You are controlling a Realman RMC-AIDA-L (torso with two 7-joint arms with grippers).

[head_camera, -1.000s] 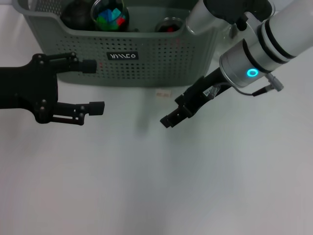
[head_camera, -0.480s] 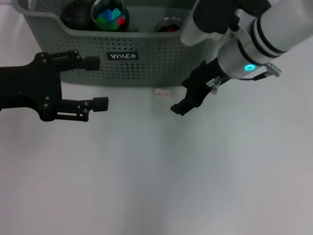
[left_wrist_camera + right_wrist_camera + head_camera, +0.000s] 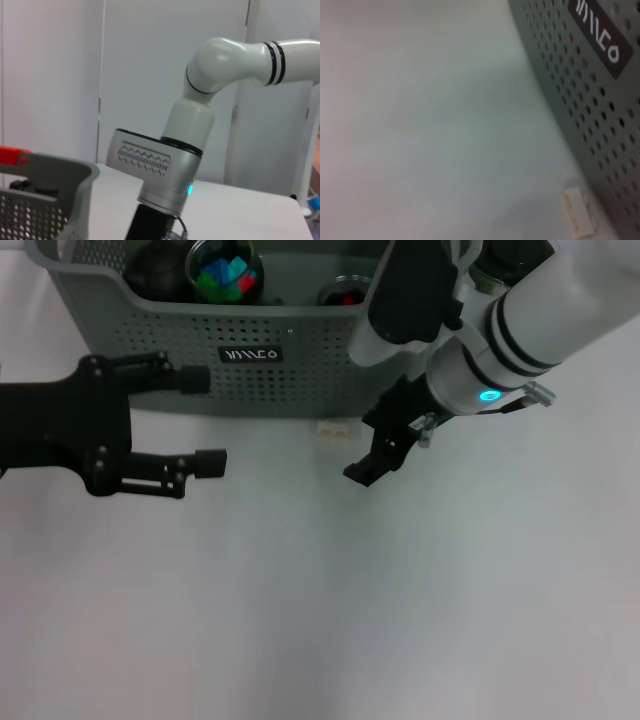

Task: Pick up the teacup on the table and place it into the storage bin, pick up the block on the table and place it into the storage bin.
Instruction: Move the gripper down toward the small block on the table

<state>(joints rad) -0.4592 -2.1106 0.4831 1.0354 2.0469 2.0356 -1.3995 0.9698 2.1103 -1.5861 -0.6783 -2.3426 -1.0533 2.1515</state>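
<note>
The storage bin (image 3: pixel 300 370), grey-green with perforated walls and a black label, stands at the far edge of the table; its wall also fills the right wrist view (image 3: pixel 590 90). Inside it are a glass of coloured blocks (image 3: pixel 225 270) and a small teacup (image 3: pixel 345 288) with something red in it. No teacup or block shows on the table. My left gripper (image 3: pixel 203 420) hovers open and empty in front of the bin's left part. My right gripper (image 3: pixel 358 473) hangs low over the table just in front of the bin's right part, with nothing visibly in it.
A small white rectangular tag (image 3: pixel 333 429) lies on the table against the bin's front wall, also seen as the tag (image 3: pixel 577 217) in the right wrist view. A dark round object (image 3: pixel 158 270) sits in the bin's left corner. The right arm's wrist (image 3: pixel 150 175) shows in the left wrist view.
My right gripper has dropped toward the table and drawn back toward the bin's front wall. The left gripper has shifted slightly to the right, still open.
</note>
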